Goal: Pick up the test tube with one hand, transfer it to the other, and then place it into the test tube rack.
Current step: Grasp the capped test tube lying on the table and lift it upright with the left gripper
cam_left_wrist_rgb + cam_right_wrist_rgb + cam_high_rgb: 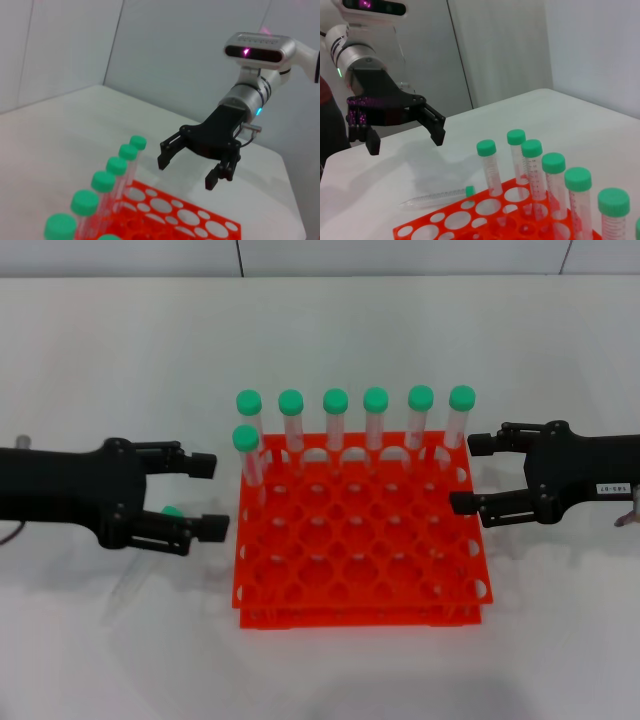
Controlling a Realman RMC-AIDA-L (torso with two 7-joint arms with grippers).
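The test tube (172, 511) lies flat on the white table left of the rack, partly hidden under my left gripper; its green cap points toward the rack. In the right wrist view the test tube (440, 197) shows in full beside the rack's corner. My left gripper (210, 496), green-lit at the wrist, hovers open above it, fingers apart and holding nothing. At the rack's right side my right gripper (471, 473), the one with the white label, is also open and holds nothing. The orange-red test tube rack (360, 570) stands between them.
Several green-capped tubes (335, 415) stand upright along the rack's far row, and one more (246, 450) at the left of the second row. The other holes are unfilled. White table (320, 670) surrounds the rack, with a wall behind.
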